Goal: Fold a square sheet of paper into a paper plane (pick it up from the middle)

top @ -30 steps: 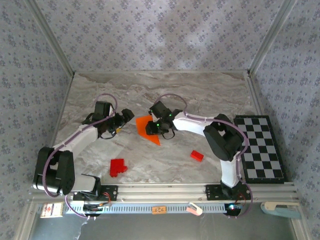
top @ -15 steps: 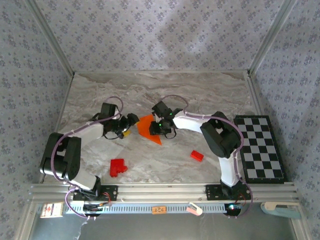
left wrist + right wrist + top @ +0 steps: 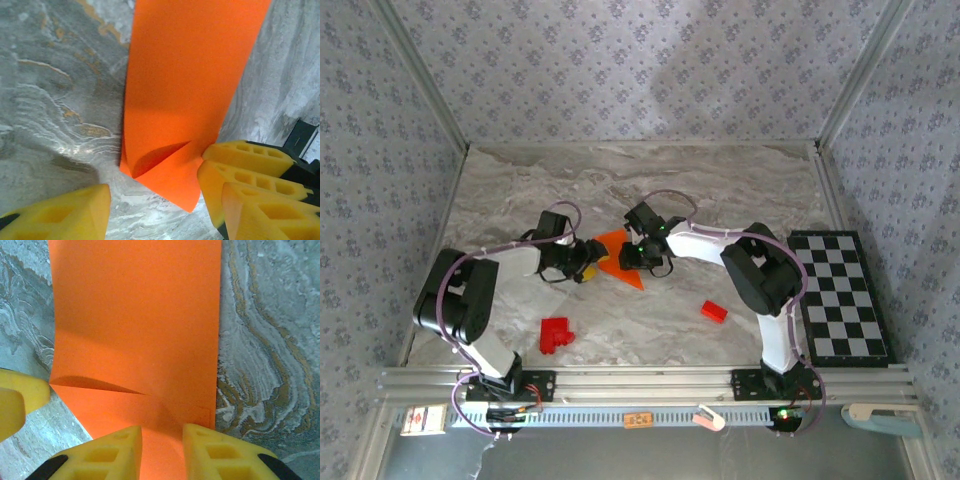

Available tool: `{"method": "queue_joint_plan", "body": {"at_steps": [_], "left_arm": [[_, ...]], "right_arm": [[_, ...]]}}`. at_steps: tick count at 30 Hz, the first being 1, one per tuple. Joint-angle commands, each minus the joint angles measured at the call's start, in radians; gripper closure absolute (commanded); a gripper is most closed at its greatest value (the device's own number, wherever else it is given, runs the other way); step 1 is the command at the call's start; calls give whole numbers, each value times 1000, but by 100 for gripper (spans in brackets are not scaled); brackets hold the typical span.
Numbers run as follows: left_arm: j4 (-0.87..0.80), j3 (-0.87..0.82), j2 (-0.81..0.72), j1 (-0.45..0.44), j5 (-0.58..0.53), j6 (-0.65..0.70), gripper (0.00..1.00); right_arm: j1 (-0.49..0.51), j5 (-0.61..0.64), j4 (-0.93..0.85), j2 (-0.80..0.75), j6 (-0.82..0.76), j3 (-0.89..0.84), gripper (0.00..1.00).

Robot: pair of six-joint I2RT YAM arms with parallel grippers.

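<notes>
Mid-table, the square sheet of paper [image 3: 617, 258] lies partly folded — mid-fold step, I'd judge. Right gripper [image 3: 162, 440] is part open over it; left gripper [image 3: 155, 205] straddles the opposite corner, jaws apart (not yet gripping). Next: left must close on that corner without creasing it crooked.

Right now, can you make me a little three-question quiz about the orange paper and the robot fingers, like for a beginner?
1. True or false: the right arm's fingers are pinching the orange paper.
2. Which lies on the table closer to the left arm's base? A) larger red block B) small red block C) chequered board
3. What colour are the left arm's fingers beside the paper's folded corner?

Key
1. False; they stand part open over it.
2. A
3. Yellow; one sits at each side of the corner, jaws partly open.
</notes>
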Motion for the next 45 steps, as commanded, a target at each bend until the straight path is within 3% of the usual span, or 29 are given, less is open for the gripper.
{"method": "queue_joint_plan", "body": {"at_steps": [1, 10, 27, 45], "left_arm": [[29, 4, 17, -2, 7, -22, 44], [54, 9, 37, -3, 31, -31, 57], [35, 31, 59, -3, 45, -13, 60], [130, 34, 71, 3, 126, 27, 72]], "right_arm": [[-7, -3, -33, 17, 19, -8, 71], [-10, -5, -33, 19, 21, -11, 72], [-12, -6, -31, 20, 24, -16, 72], [-19, -13, -17, 10, 16, -29, 73]]}}
